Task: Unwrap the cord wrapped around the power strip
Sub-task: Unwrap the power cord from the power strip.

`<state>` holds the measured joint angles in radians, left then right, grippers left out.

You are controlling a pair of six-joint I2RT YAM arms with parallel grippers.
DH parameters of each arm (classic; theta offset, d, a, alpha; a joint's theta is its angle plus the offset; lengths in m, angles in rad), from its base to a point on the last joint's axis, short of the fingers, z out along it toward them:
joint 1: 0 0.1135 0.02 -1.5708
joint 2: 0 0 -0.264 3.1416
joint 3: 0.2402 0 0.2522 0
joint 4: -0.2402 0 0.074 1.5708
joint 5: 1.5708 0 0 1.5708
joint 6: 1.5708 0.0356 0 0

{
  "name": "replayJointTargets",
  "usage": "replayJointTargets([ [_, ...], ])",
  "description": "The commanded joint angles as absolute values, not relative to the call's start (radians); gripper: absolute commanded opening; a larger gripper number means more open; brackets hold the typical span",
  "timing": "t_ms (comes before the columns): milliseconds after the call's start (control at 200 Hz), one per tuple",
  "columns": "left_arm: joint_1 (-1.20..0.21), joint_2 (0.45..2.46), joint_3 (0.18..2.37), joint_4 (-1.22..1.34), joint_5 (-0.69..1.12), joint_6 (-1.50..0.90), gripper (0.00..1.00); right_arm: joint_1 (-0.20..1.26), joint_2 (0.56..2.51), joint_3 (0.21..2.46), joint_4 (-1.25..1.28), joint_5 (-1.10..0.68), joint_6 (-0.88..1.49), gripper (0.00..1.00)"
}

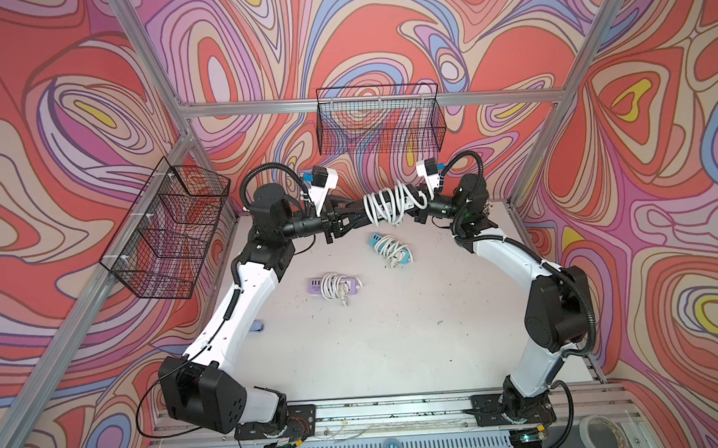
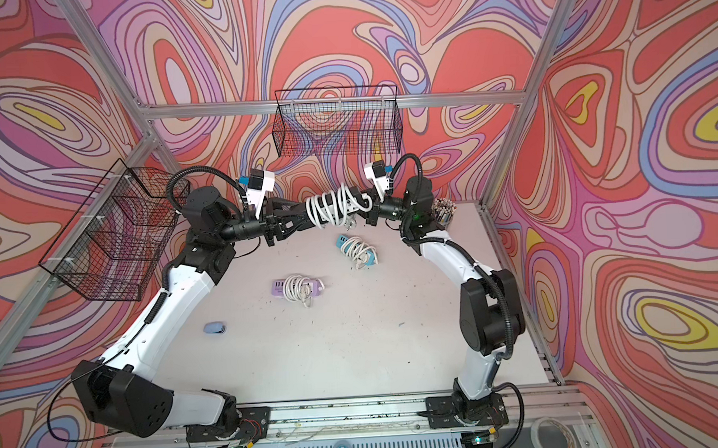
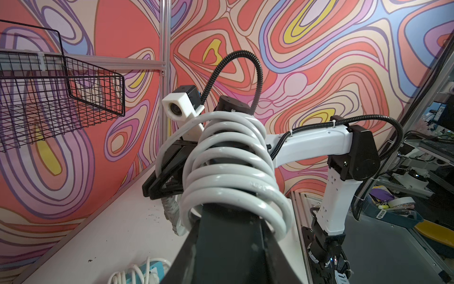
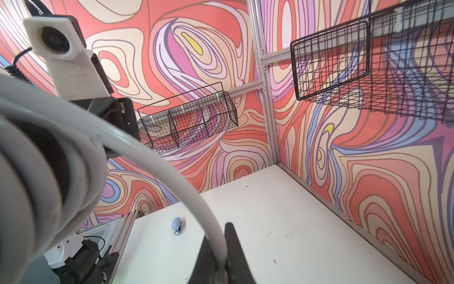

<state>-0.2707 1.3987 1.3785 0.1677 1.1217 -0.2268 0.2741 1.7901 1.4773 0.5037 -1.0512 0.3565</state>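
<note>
Power strip [image 1: 406, 203], held aloft above the far part of the counter [image 1: 396, 348], spanning the gap between the two arms and touching nothing below. White cord [image 1: 383, 207]: wound about the strip's middle in several close turns, all of them in place in both top views; the plug end hangs beneath the coil in the left wrist view. Unwrapping is judged barely begun: one strand is taken up at the coil's right end, no turn is off, and the whole coil is left to be led round and off the strip. Left pincer [image 1: 360, 216]: pressed together on the strip's left end, serving as the holder. Right pincer [image 4: 219, 246]: closed on a single strand of cord just beside the coil, the strand arching from the coil into its jaws. On the counter beneath, well apart: a blue strip [image 1: 391, 248] and a purple strip [image 1: 335, 285], each with its own cord wrapped, and a small blue stapler [image 2: 215, 327]
</note>
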Motion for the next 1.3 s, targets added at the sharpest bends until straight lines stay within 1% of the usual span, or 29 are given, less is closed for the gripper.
replayJointTargets([
  [0, -0.286, 1.406, 1.409, 0.13, 1.125, -0.142, 0.0, 0.269, 1.778, 1.542, 0.425, -1.022, 0.295, 0.0],
  [95, -0.305, 1.415, 1.426, 0.045, 1.109, -0.075, 0.0, 0.263, 1.778, 1.597, 0.349, -1.007, 0.251, 0.0],
  [115, -0.308, 1.417, 1.429, 0.031, 1.108, -0.064, 0.0, 0.261, 1.75, 1.61, 0.334, -1.005, 0.241, 0.0],
  [235, -0.314, 1.425, 1.434, -0.002, 1.093, -0.037, 0.0, 0.243, 1.722, 1.675, 0.226, -0.997, 0.181, 0.0],
  [396, -0.313, 1.424, 1.434, -0.036, 1.065, 0.0, 0.0, 0.223, 1.634, 1.68, 0.076, -0.954, 0.063, 0.0],
  [581, -0.314, 1.425, 1.429, -0.052, 1.026, 0.023, 0.0, 0.219, 1.507, 1.6, -0.049, -0.895, -0.024, 0.0],
  [746, -0.31, 1.411, 1.418, -0.051, 0.978, 0.041, 0.0, 0.219, 1.357, 1.448, -0.092, -0.86, -0.03, 0.0],
  [871, -0.305, 1.399, 1.404, -0.031, 0.942, 0.037, 0.0, 0.22, 1.278, 1.377, -0.138, -0.85, -0.029, 0.0],
  [1297, -0.288, 1.364, 1.361, 0.057, 0.863, 0.003, 0.0, 0.221, 1.183, 1.255, -0.136, -0.906, 0.076, 0.0],
])
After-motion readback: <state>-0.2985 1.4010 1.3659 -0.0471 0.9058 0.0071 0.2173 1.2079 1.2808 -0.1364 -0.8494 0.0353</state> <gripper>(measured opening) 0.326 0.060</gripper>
